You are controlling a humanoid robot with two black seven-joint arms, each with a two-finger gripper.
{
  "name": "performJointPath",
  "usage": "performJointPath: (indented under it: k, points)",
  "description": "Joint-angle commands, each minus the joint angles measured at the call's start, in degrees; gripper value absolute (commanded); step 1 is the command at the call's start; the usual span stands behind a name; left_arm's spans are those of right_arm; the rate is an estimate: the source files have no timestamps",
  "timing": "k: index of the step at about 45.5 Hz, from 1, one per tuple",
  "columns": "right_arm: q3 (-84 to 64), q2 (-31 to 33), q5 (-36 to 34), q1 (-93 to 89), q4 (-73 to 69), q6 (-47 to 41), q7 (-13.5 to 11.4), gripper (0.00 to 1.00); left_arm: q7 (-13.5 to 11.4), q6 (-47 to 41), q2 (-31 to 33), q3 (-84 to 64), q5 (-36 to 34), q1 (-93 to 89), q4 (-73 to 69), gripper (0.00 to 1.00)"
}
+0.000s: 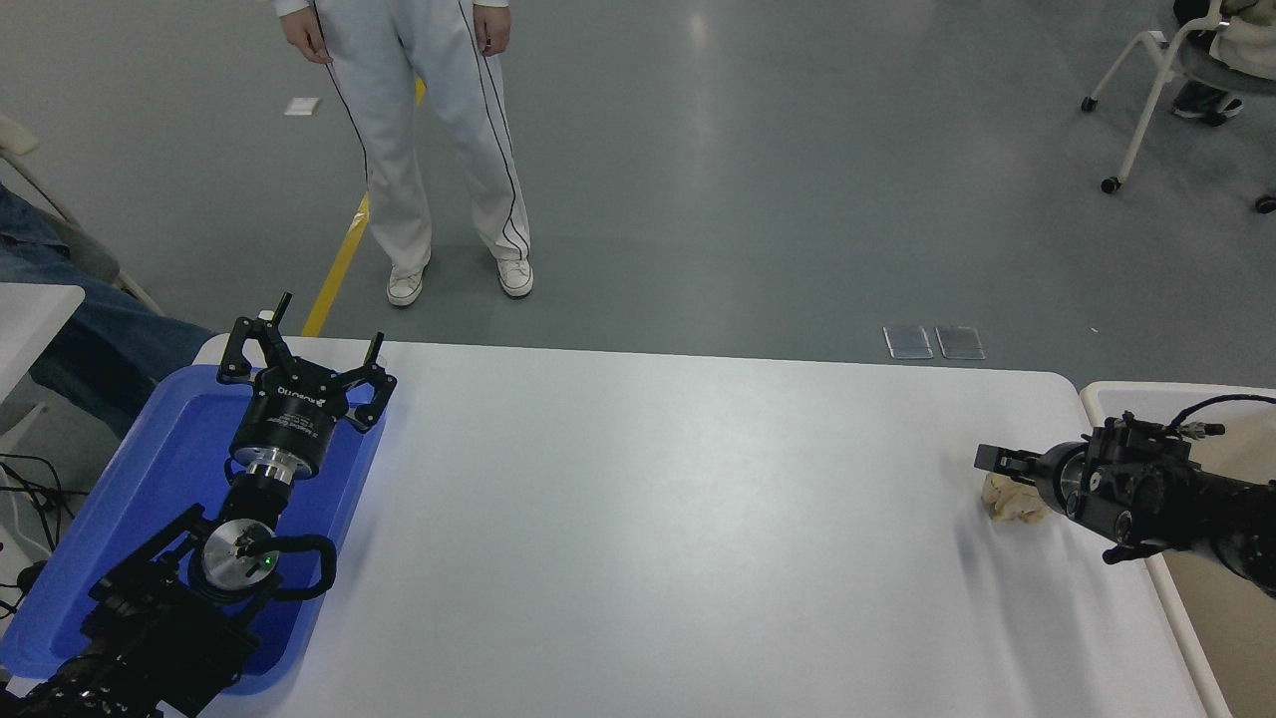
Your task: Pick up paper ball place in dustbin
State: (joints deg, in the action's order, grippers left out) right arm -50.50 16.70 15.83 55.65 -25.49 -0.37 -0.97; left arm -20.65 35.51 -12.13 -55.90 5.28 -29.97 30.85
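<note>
In the head view, the paper ball (1009,501) lies on the white table (658,519), near its right edge, and it is not lifted yet. The right claw (997,463) comes in from the right side and sits directly over the ball, hiding a part of it. Its fingers point to the left, but I cannot tell if they are spread or pressed together, and I cannot tell if they touch the paper.

The dustbin (1102,397) stands just beside the table at the right, with its off-white rim and beige inner wall visible behind the arm. Nothing is seen inside the part that shows.

The left claw (304,356) is parked over the blue tray (169,449) at the lower left, with fingers spread and holding nothing.

By my judgement the task is at the beginning: the reach is made, but the grasp, the lift and the drop in the dustbin are not yet done.
</note>
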Motion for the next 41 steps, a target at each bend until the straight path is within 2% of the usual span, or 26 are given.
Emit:
performJointPath:
  k: [1,9,12,15,19,30,41]
  points:
    - [0.14,-0.53,-0.1,-1.16,0.71,1.33,0.0,0.98,0.0,0.0,0.0,0.0,0.0,0.0,0.0,1.0]
    - [0.14,-1.15,-0.19,-1.51,0.71,1.68,0.0,0.96,0.0,0.0,0.0,0.0,0.0,0.0,0.0,1.0]
    - [0.14,-1.15,-0.27,-1.51,0.71,1.68,0.0,0.93,0.0,0.09,0.0,0.0,0.0,0.0,0.0,1.0]
    - [0.14,-1.15,-0.71,-1.68,0.62,1.68,0.0,0.84,0.0,0.0,0.0,0.0,0.0,0.0,0.0,1.0]
    - [0.14,-1.15,-0.89,-2.03,0.62,1.6,0.0,0.69,0.0,0.0,0.0,0.0,0.0,0.0,0.0,1.0]
    - [3.03,-0.8,-1.07,-2.3,-0.26,0.63,0.0,0.02,0.0,0.09,0.0,0.0,0.0,0.0,0.0,1.0]
    - [4.71,0.35,-2.21,-1.25,-3.95,0.54,0.0,0.0,0.0,0.09,0.0,0.0,0.0,0.0,0.0,1.0]
